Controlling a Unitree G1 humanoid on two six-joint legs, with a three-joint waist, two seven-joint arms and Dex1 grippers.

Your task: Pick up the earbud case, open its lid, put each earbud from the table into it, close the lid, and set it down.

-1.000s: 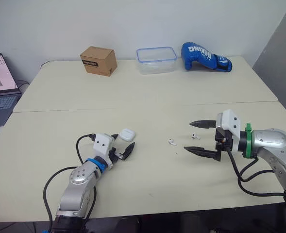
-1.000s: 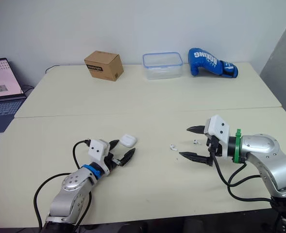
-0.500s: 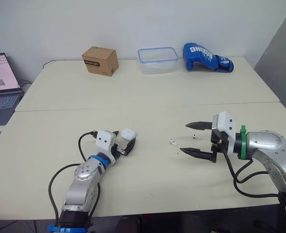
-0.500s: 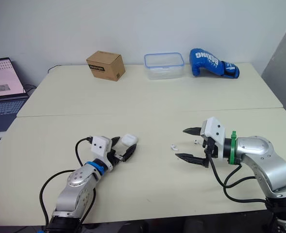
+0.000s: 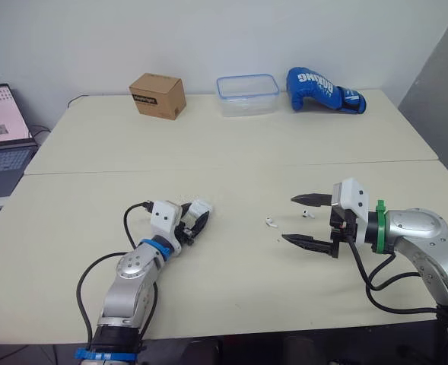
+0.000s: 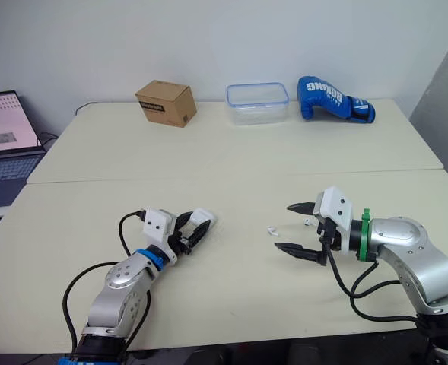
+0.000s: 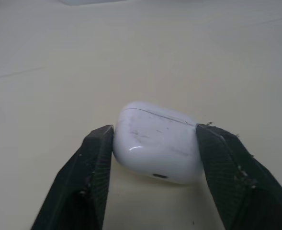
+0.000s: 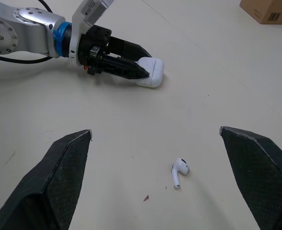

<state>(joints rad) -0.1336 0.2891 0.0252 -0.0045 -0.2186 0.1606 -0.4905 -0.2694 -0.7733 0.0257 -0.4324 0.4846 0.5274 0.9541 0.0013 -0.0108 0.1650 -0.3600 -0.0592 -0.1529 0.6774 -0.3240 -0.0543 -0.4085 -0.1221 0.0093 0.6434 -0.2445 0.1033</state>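
Grips the closed earbud case (image 7: 157,141) on both sides with the left fingers (image 7: 95,167), low on the tabletop (image 5: 231,144). Holds the right fingers (image 8: 59,177) spread wide near one earbud (image 5: 270,223) and a second earbud (image 5: 306,214), both loose on the tabletop.

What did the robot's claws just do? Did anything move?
The left claw slid forward and closed on the earbud case. Its fingers now press both sides of the case, which still sits on the table. The right claw stayed open, about where it was. The left earbud and the right earbud have not moved.
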